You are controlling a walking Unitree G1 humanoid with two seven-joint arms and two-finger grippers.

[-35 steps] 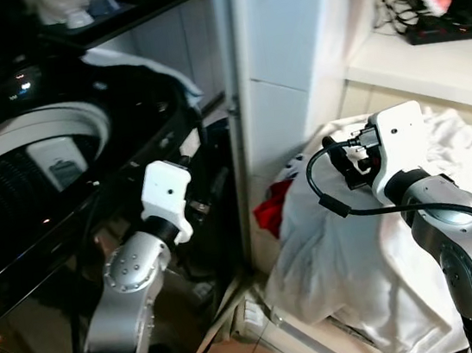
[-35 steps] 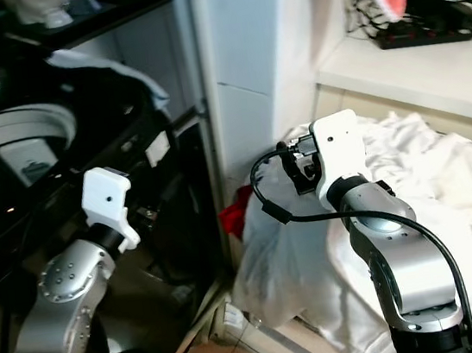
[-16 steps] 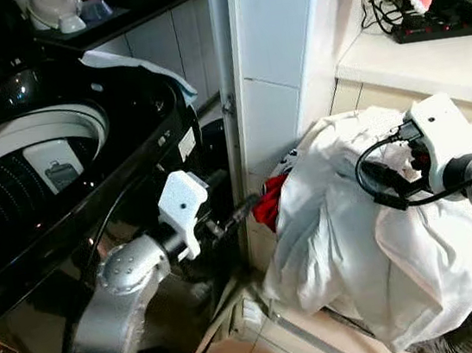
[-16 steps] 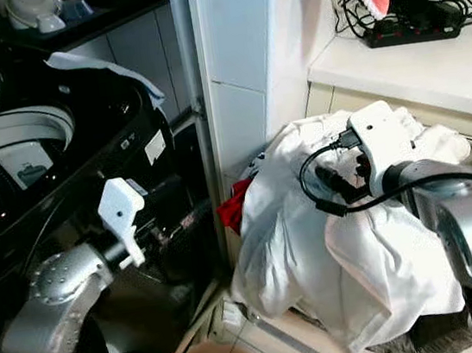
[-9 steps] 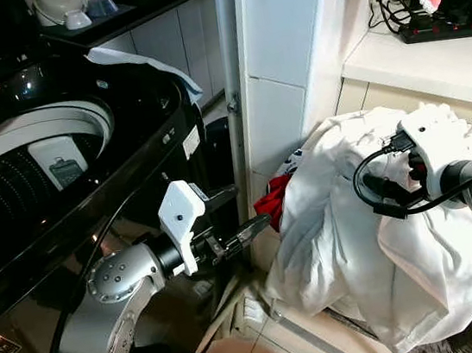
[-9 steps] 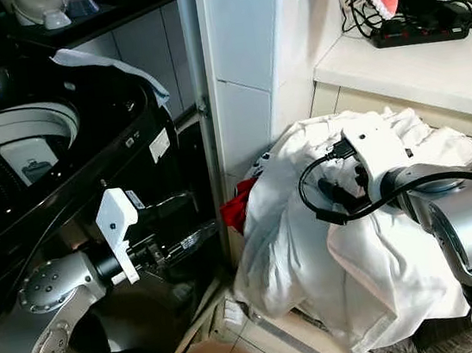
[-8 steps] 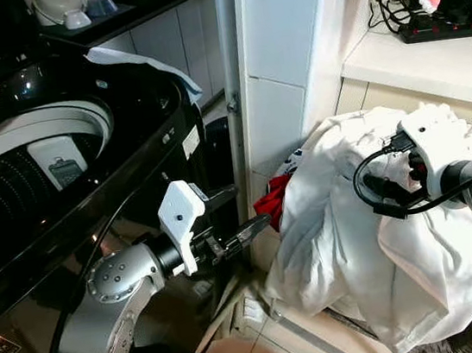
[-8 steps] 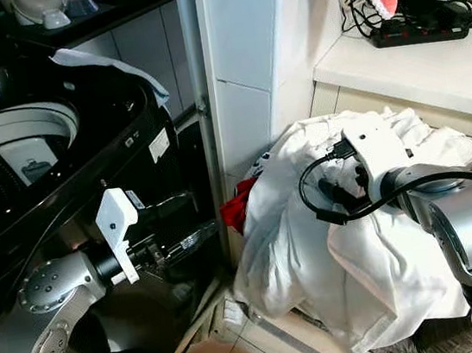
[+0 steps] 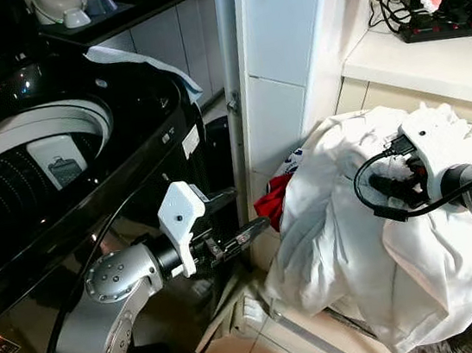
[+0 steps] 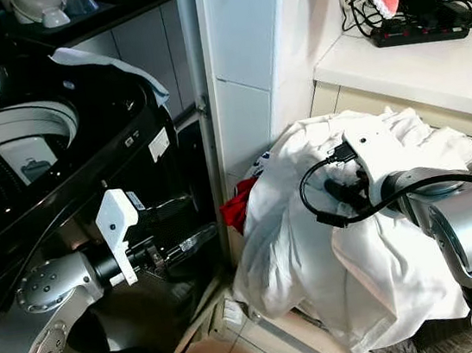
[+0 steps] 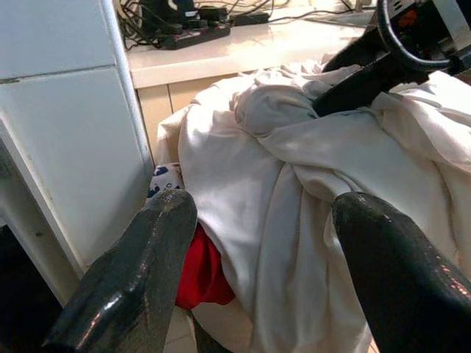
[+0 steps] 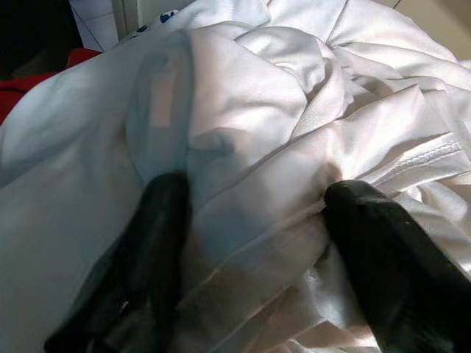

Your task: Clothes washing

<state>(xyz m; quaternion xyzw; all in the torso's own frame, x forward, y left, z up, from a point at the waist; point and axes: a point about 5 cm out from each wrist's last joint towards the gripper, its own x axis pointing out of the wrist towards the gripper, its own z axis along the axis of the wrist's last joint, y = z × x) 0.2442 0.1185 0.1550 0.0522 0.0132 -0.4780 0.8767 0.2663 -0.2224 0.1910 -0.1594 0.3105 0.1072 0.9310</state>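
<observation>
The white laundry pile [image 9: 357, 239] is heaped beside the tiled pillar [image 9: 278, 66], over a red garment [image 9: 272, 206]. It is being pressed by the right gripper [image 12: 254, 220], fingers spread astride a fold. The left gripper [image 11: 257, 243] is being held spread apart, near the washing machine [image 9: 52, 166].

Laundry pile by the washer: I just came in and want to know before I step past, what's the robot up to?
The robot is starting on the heap of white laundry beside the black washing machine, whose drum is open. Its right claw is pressed into the top of the white cloth, open, with a fold between its fingers. The left claw is held out low, open, pointing at the pile, where a red garment peeks out. Nothing is lifted yet.
</observation>
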